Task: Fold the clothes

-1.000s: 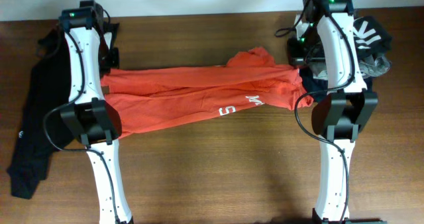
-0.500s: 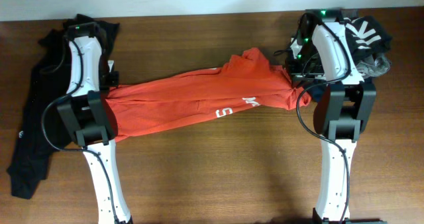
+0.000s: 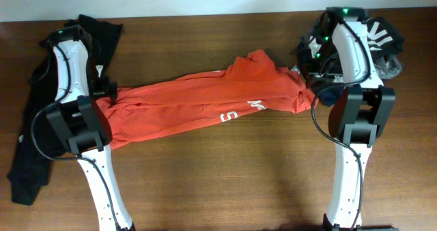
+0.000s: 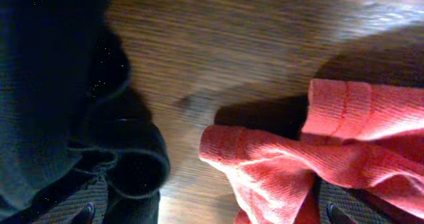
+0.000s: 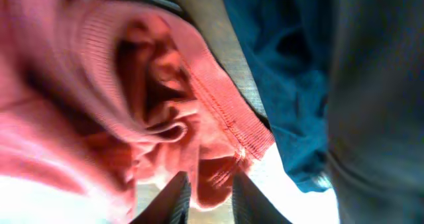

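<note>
The orange-red T-shirt (image 3: 205,104) lies stretched in a long bunched band across the table, its white lettering (image 3: 235,113) facing up. My left gripper (image 3: 108,89) hangs over the shirt's left end with its jaws wide open. In the left wrist view the gripper (image 4: 212,211) has a crumpled edge of the shirt (image 4: 285,164) lying loose by the right pad. My right gripper (image 3: 308,77) is at the shirt's right end. In the right wrist view the gripper (image 5: 211,201) has its fingers parted, with the shirt (image 5: 99,85) lying loose below them.
A black garment (image 3: 31,121) sprawls down the table's left side, and in the left wrist view the black garment (image 4: 53,85) sits beside my left pad. A heap of dark, blue and grey clothes (image 3: 379,39) sits at the back right, close to my right fingers.
My left gripper has opened wide and let go of the shirt's left end, which now rests on the table. My right fingers have parted. Both arms shifted slightly outward.
</note>
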Available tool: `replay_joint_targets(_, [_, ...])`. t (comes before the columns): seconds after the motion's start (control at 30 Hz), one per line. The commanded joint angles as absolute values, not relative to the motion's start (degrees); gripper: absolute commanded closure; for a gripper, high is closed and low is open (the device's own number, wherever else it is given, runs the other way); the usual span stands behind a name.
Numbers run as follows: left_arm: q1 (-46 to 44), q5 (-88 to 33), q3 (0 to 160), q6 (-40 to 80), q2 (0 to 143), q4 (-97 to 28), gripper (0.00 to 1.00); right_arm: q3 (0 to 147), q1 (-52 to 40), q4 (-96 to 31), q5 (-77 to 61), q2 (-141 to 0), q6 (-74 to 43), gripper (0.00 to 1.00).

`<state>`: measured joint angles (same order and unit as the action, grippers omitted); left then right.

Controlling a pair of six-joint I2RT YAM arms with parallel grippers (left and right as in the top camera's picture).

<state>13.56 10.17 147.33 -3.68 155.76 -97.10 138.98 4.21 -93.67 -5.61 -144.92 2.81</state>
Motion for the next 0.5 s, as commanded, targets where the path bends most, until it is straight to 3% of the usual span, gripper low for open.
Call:
replay_joint_targets(0.0, [12.88,4.12,147.33,-3.33,154.89,-96.73,0.01,147.39,4.14,-95.74,-10.33,-141.18,5.15,0.62])
replay_joint_targets(0.13, [13.21,-0.08,147.33,-4.58,151.04,-96.73,0.01,152.66,4.12,-97.36,-15.00,-140.46,7.07,0.45])
replay_joint_targets(0.47, [15.49,-5.37,147.33,-6.28,136.35,-96.73,0.01,153.14,2.92,-97.36,-15.49,-139.50,7.31,0.40])
